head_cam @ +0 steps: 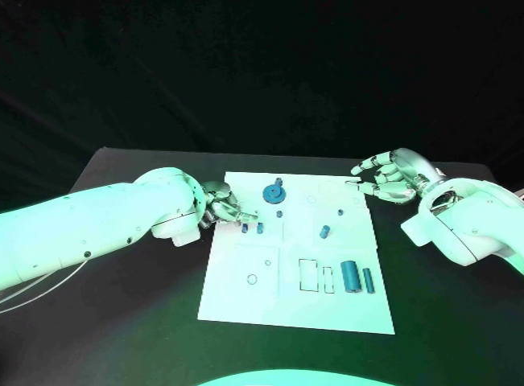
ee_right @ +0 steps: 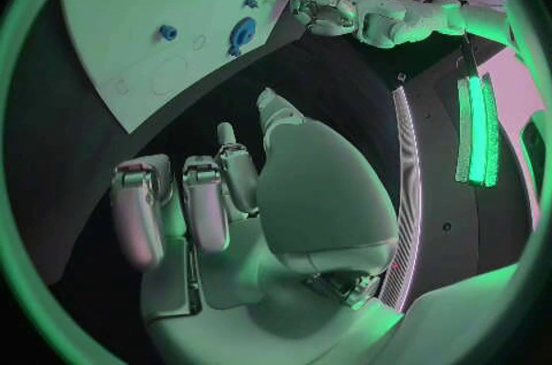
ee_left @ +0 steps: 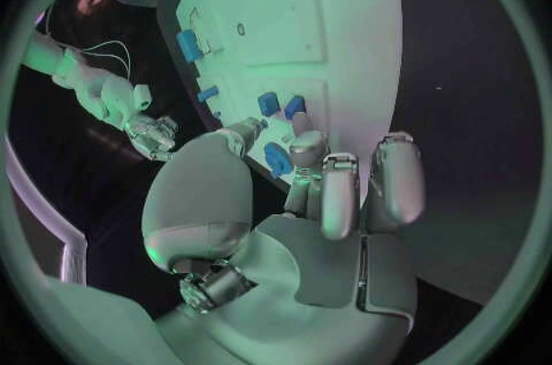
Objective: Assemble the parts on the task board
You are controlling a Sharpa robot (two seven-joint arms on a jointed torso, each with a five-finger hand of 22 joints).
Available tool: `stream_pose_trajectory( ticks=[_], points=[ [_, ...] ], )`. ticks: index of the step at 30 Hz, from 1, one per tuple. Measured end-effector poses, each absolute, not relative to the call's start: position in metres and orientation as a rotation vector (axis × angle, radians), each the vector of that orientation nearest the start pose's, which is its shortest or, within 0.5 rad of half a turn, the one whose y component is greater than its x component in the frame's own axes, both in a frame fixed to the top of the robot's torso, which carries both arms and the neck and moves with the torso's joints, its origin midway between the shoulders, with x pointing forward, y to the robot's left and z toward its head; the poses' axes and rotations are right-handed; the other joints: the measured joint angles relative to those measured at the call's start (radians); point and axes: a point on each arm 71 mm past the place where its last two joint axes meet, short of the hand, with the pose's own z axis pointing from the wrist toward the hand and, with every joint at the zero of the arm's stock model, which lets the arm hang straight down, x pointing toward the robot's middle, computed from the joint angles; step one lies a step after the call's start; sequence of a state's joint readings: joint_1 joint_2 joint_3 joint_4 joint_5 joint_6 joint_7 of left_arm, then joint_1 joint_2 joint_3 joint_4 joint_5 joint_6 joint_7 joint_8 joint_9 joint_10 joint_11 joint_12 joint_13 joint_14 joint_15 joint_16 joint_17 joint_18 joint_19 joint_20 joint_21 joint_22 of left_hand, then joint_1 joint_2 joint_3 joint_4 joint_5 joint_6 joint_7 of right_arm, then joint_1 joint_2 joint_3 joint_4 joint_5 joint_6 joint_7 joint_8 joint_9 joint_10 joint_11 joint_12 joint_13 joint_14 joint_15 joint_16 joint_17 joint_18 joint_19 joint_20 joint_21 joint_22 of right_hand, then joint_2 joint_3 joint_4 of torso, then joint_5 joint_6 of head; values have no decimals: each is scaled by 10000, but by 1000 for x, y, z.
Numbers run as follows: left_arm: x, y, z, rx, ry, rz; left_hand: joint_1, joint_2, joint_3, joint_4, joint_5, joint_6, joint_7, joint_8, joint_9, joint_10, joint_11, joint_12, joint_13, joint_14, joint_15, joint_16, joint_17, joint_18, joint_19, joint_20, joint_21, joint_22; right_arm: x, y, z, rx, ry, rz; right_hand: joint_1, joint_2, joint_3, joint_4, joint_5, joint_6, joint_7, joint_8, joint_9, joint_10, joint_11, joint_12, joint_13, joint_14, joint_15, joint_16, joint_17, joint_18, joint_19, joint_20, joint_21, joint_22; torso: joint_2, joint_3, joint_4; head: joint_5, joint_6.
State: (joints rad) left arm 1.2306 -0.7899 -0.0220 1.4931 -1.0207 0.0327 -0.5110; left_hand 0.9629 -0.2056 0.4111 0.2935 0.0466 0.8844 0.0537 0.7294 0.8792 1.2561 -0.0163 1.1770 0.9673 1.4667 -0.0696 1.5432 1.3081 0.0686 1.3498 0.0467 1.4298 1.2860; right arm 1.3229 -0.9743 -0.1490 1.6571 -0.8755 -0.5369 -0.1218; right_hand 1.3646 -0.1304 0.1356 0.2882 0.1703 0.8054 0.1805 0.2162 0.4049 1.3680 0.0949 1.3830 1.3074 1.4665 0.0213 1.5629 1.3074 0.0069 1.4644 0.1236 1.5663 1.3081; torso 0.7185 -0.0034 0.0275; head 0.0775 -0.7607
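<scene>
Reaching over the white board's (head_cam: 245,297) left edge, the left hand (head_cam: 224,205) should pinch a small blue peg (head_cam: 245,228) squarely; whether it grips yet is unclear, while the right hand (head_cam: 389,177) curls empty beyond the board's far right corner.

The left arm enters from the frame's left edge, its left hand (head_cam: 221,205) at centre-left, fingers curled downward. The right hand (head_cam: 388,177) sits upper right, fingers curled, holding nothing.
</scene>
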Motion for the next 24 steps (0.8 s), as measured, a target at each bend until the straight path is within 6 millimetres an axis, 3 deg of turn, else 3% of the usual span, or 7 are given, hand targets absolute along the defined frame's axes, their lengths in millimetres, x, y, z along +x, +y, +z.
stream_pose_trajectory(
  ticks=[6, 9, 10, 16, 19, 22, 24],
  points=[
    [494, 210, -198, -3753, 21894, -5335, 4, 530, -221, 4, 16, -344, 120, -129, -4, -463, 130, -342, -488, -30, 46, -198, 0, 0, -299, 80, -211, -337, 474, -248, -158, 4801, 16216, 7834, -52, -52, 13, -12, 0, -2, -2, 164, 0, -921, 5, -917, -499, 0, 0, -204, 0, -1, 0, 0, -108, -1, -3, 0, -6, -28, 35],
    [494, 215, -195, -4221, 21692, -5834, 1024, 1022, 96, -136, 59, -819, 276, -448, -156, -1363, 281, -1161, -1566, -1, 222, -557, -1, 17, -728, 166, -509, -826, 475, -250, -158, 4790, 16169, 7812, -38, -54, 258, -31, -102, -38, -76, 387, 5, -2311, -46, -2895, -2457, -19, -94, -507, -1, -1, 26, -73, -784, -1, -4, 2, -6, -62, 73],
    [494, 216, -194, -4353, 21629, -6032, 1464, 1053, 265, -127, 59, -945, 369, -528, -212, -1806, 371, -1524, -2040, -14, 313, -782, 0, 178, -1026, 229, -728, -1169, 475, -250, -158, 4783, 16152, 7809, 78, -64, 337, -29, -102, -37, -108, 437, 8, -2649, -57, -3522, -3072, 5, -119, -566, 0, 84, 17, -95, -900, -1, -4, 2, -6, -81, 88],
    [492, 213, -188, -4937, 21036, -7690, 2830, 741, 692, -225, 59, -1640, 814, -968, -681, -2988, 750, -2165, -2866, -386, 673, -1639, -278, 425, -2315, 508, -1714, -2629, 477, -253, -158, 4696, 16043, 7818, 350, -187, 745, -48, -141, 41, -193, 621, -16, -3414, -93, -5795, -5265, -17, -165, -835, 6, 155, 18, -167, -1510, -2, -11, 1, 6, -129, 171],
    [491, 207, -183, -4937, 20485, -8692, 3565, 416, 972, -419, 59, -2132, 1227, -1456, -1192, -3928, 1075, -2859, -3365, -1976, 986, -3223, -2232, 962, -4276, 756, -3319, -4739, 478, -254, -157, 4641, 15989, 7836, 390, -227, 850, -44, -141, 71, -227, 666, -39, -3444, -166, -6013, -5472, 19, -201, -870, 8, 155, 18, -167, -1546, -2, -12, 1, 14, -161, 211],
    [491, 199, -177, -4585, 19797, -9546, 4298, 19, 1485, -756, 59, -2483, 1270, -2037, -1878, -4901, 1426, -4007, -4224, -3962, 1285, -5195, -4316, 1014, -5166, 1054, -4421, -5651, 479, -255, -157, 4589, 15932, 7856, 404, -241, 1024, -43, -141, 62, -240, 698, -75, -3460, -181, -6440, -5843, 19, -201, -891, 8, 155, 18, -167, -1596, -3, -12, 2, 16, -191, 267],
    [490, 192, -173, -4159, 19361, -9940, 4543, -225, 1681, -928, 59, -2506, 1249, -2341, -2426, -5098, 1527, -4744, -4940, -4238, 1380, -5639, -4877, 1016, -5244, 1143, -4849, -5946, 479, -255, -157, 4558, 15885, 7876, 451, -292, 1200, -51, -141, 81, -229, 705, -103, -3461, -182, -6839, -6193, 19, -201, -891, 7, 155, 18, -167, -1636, -3, -12, 3, 16, -201, 303]
  ],
)
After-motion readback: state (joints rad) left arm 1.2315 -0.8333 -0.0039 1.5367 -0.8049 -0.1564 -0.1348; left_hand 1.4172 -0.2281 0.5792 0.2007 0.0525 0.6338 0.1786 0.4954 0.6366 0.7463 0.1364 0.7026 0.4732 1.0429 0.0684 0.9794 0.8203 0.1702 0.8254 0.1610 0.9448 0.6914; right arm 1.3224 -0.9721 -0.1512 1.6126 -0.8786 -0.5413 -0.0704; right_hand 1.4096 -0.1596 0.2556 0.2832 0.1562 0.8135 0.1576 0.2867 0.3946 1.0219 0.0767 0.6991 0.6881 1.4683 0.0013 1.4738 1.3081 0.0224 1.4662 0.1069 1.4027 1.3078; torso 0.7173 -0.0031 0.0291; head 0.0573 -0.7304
